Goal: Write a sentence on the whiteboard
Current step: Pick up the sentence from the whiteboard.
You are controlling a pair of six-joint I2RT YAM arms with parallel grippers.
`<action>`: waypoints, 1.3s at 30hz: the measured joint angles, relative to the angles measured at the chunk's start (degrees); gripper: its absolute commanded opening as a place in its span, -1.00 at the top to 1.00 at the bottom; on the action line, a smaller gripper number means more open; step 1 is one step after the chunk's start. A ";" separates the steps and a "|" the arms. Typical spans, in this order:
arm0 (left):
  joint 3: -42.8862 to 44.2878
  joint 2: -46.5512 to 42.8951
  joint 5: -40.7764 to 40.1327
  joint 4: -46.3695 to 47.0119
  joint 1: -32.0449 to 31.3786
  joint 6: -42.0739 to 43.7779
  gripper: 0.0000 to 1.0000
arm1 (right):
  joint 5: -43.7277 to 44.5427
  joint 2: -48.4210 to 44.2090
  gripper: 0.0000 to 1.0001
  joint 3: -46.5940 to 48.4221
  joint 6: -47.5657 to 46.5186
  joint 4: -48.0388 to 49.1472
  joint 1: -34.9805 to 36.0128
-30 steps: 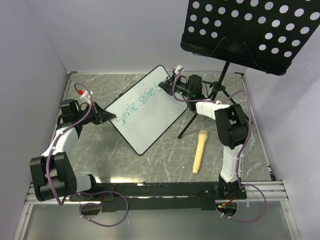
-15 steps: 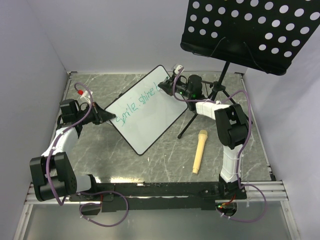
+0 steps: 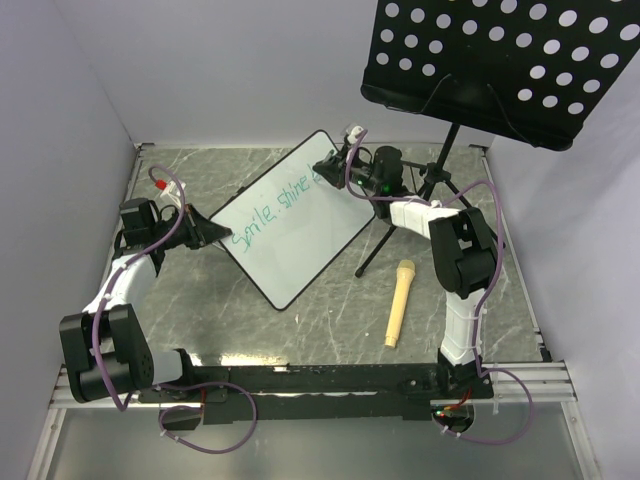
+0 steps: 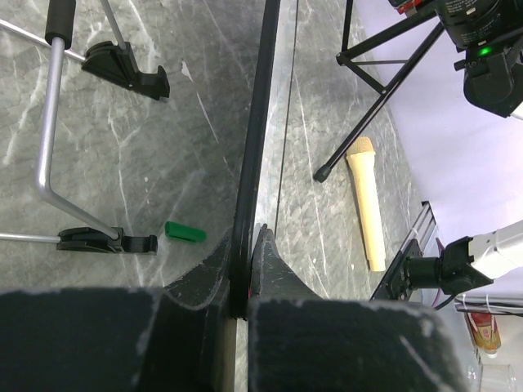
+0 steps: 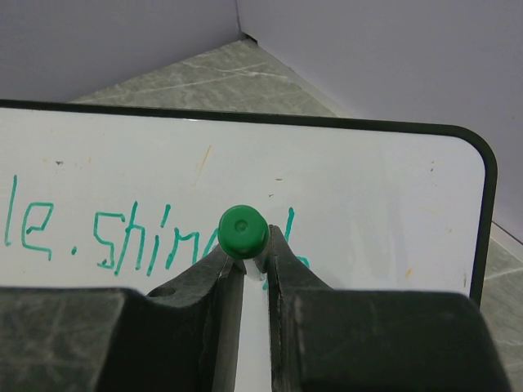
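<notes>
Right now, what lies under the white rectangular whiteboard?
A small green cap on the grey marble tabletop, beside silver wire legs with black feet. The whiteboard covers the rest.

Right of the whiteboard [image 3: 290,225], the music stand [image 3: 505,60] overhangs and its tripod legs [image 3: 395,235] splay across the tabletop [image 3: 300,335]. A microphone [image 3: 398,302] lies just beyond them. Behind the whiteboard sit a wire prop [image 4: 49,122] and a green cap [image 4: 185,232]. The left gripper [image 3: 225,236] pinches the whiteboard's left edge. The right gripper [image 3: 326,165], closed on a marker [image 5: 243,231], crowds its far corner. The near side lies open.
</notes>
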 measured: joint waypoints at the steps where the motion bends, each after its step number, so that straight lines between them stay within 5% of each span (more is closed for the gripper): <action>1: 0.00 0.00 0.00 0.00 0.00 0.00 0.98 | 0.02 0.00 1.00 0.15 0.07 0.00 0.00; 39: -0.02 -0.04 0.07 0.02 0.00 0.00 0.98 | -0.52 0.61 1.00 5.86 -0.63 -2.16 -3.19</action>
